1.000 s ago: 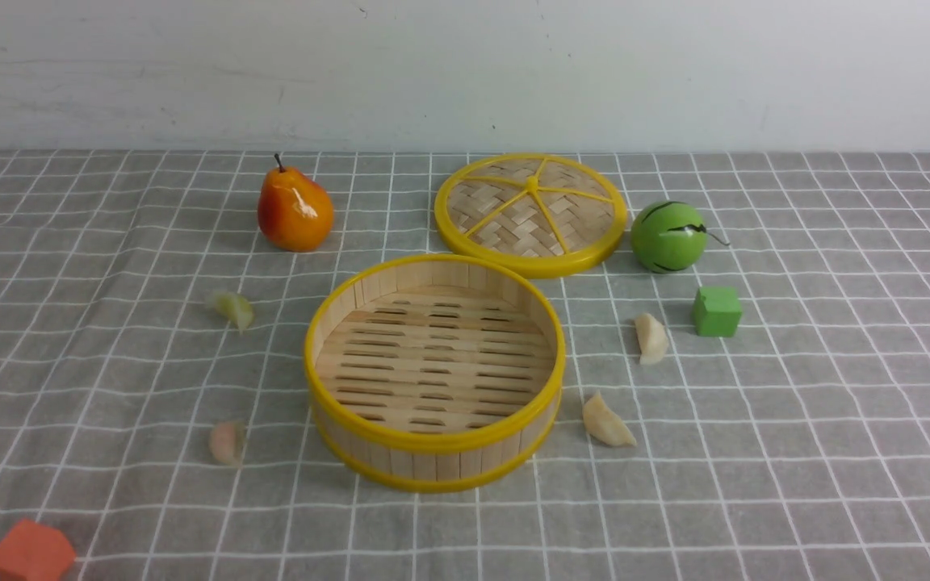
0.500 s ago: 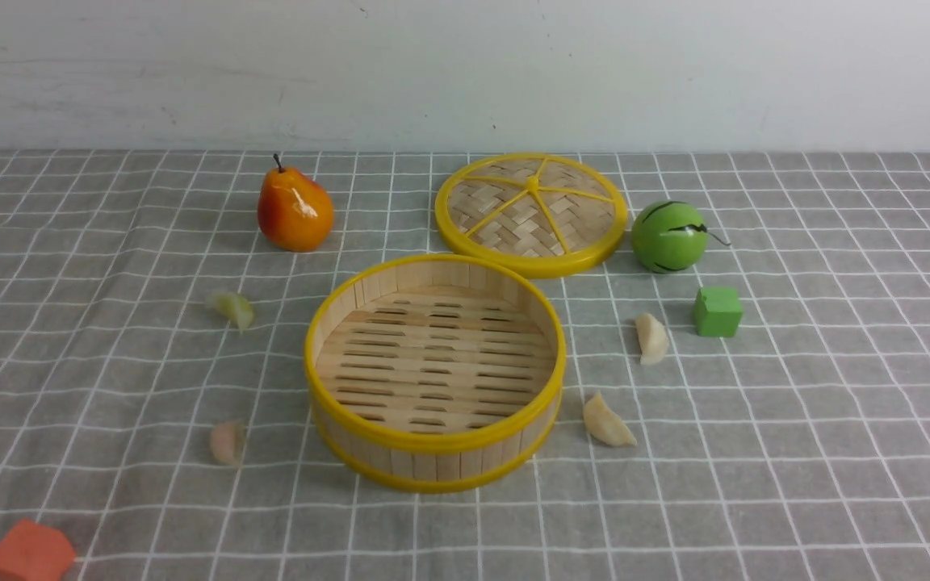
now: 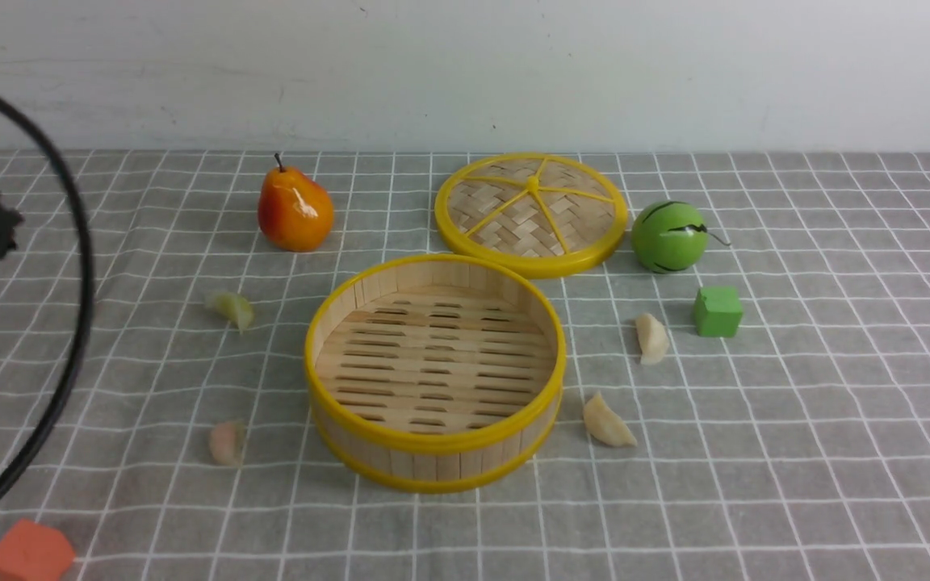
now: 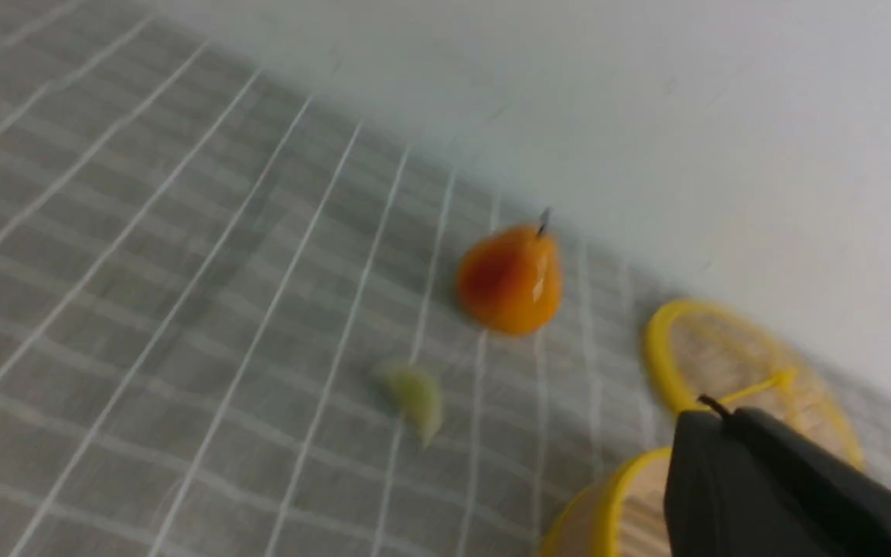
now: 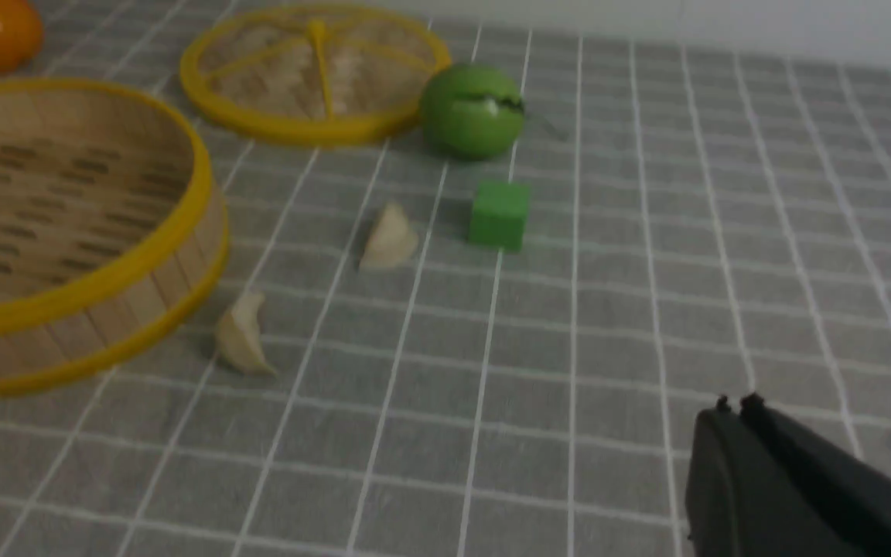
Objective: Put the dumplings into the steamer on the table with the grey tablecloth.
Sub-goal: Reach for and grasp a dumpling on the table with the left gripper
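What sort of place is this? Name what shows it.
Probably a robot test bench, not a real kitchen: grey tablecloth before a bare wall, steamer, toy-like pear, green cube.

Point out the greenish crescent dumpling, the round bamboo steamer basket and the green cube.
greenish crescent dumpling (image 3: 232, 309), front view, middle of its body.
round bamboo steamer basket (image 3: 433, 440), front view, near yellow rim.
green cube (image 3: 715, 319), front view, front face.

We are looking at a pear (image 3: 295, 211) standing upright toward the far side, stem pointing up. To its right a flat woven lid (image 3: 531, 214) with a yellow rim is lying, and a green striped ball (image 3: 668, 236) is sitting just beside it. A green cube (image 3: 716, 311) is resting nearer us than the ball, an orange cube (image 3: 29, 553) is sitting at the near left corner, and a pale wall (image 3: 465, 73) is rising behind everything.
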`<state>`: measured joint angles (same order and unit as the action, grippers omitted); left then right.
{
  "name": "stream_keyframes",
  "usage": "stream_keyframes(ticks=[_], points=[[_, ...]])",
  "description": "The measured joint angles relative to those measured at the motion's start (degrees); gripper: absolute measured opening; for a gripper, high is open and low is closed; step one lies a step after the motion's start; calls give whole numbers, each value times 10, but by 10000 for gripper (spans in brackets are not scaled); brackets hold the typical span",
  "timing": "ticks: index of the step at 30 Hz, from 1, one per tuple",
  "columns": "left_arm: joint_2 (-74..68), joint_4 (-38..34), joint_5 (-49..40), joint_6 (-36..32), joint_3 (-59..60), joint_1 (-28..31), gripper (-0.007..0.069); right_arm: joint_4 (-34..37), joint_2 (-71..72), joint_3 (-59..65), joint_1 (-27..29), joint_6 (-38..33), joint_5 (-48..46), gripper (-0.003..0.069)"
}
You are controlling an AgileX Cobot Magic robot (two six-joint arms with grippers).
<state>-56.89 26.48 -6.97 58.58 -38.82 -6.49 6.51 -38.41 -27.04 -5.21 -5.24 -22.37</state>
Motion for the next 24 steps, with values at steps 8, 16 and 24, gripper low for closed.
stream_keyframes(ticks=[8, 16, 24], points=[[-221, -16, -188, -36, -177, -60, -14, 76, -117, -42, 0, -8, -52, -3], [-451, -213, -290, -258, -413, -48, -14, 123, -131, -61, 0, -76, -62, 1], [-632, -186, -389, -281, -625, -18, 132, 136, -137, -62, 0, -85, -60, 9]])
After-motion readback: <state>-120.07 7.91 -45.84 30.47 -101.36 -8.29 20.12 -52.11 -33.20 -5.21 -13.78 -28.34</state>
